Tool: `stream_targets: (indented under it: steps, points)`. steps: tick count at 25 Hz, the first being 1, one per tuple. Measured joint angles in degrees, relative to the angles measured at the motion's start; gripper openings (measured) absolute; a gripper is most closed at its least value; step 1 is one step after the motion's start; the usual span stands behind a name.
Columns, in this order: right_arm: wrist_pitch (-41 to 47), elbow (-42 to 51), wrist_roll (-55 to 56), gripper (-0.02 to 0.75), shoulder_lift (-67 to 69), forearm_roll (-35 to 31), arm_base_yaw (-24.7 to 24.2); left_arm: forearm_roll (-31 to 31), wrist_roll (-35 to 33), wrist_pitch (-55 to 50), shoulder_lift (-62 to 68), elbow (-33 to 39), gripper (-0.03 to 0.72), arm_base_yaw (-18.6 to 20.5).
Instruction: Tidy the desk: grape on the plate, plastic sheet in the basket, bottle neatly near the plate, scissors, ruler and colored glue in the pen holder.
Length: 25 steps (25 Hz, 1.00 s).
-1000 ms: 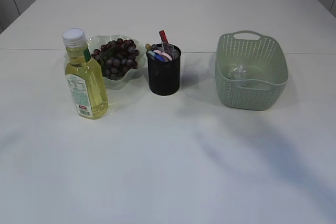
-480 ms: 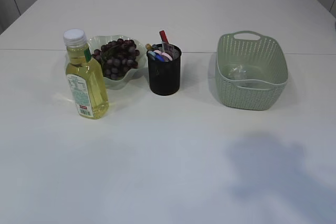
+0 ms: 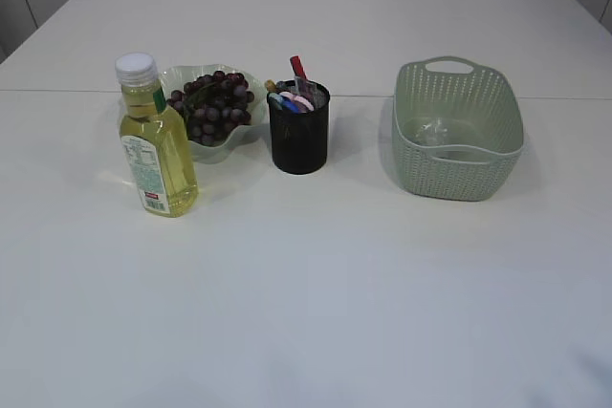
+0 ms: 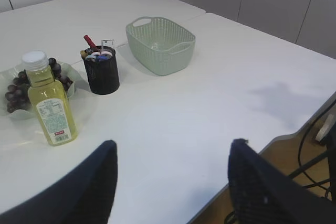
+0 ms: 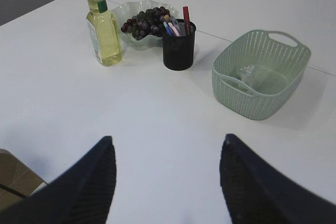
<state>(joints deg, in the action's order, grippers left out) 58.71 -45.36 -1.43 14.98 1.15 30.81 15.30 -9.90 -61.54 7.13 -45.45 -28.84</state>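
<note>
Dark grapes (image 3: 212, 105) lie on the pale green wavy plate (image 3: 173, 77). A bottle of yellow oil (image 3: 154, 143) with a white cap stands upright just in front of the plate. The black pen holder (image 3: 299, 137) holds several items, one with a red tip. The green basket (image 3: 456, 131) has a clear plastic sheet (image 3: 435, 131) inside. Neither gripper shows in the exterior view. My left gripper (image 4: 173, 148) is open and empty, high above the table's near edge. My right gripper (image 5: 165, 142) is open and empty, high above the table in front of the objects.
The white table (image 3: 316, 274) stretches in front of the objects. In the left wrist view the table's edge (image 4: 286, 137) shows at the lower right, with cables (image 4: 315, 150) and floor beyond.
A dark arm at the exterior view's top right left the frame, and its shadow on the table slid toward the front right and faded. The objects have not moved.
</note>
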Motion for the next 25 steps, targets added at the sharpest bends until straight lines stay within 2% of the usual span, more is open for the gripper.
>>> stream_targets:
  steps: [12,25]
  points:
    - [3.12,14.34,-1.45,0.49,-15.9,0.65,0.0,-0.69,-0.37,-2.54,-5.98,7.48,0.486,0.0]
    - [6.74,16.64,-2.61,0.49,-15.93,0.65,0.0,-4.94,-1.75,-2.57,-6.44,14.8,0.486,0.0]
